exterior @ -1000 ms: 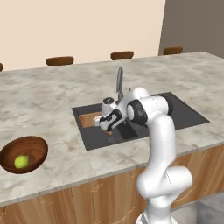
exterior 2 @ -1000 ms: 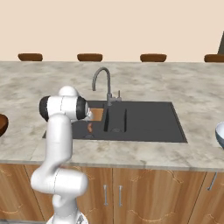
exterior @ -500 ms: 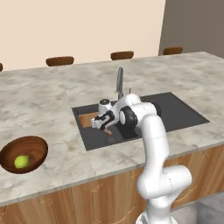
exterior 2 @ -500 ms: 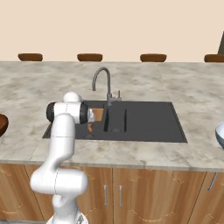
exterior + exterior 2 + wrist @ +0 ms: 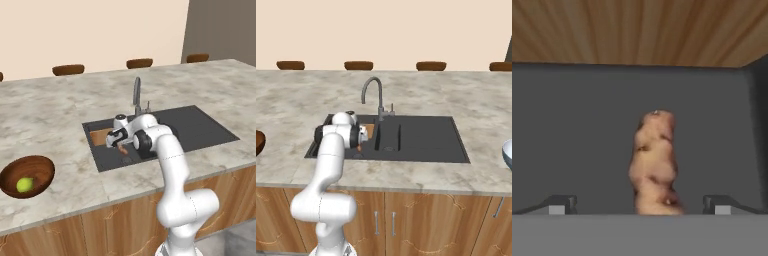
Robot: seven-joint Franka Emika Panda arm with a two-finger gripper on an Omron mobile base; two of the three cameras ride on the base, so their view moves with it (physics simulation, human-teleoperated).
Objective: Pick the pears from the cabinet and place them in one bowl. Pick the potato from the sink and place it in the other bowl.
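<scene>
The potato (image 5: 654, 165) lies in the sink (image 5: 200, 125). The end effector (image 5: 639, 205) has dropped low into the sink, wide open, fingers on each side. It looks ready to grab.

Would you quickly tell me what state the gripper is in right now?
Gripper: open, holding nothing; its fingertips stand either side of the small oblong orange-tan potato in the matte-black sink.
</scene>
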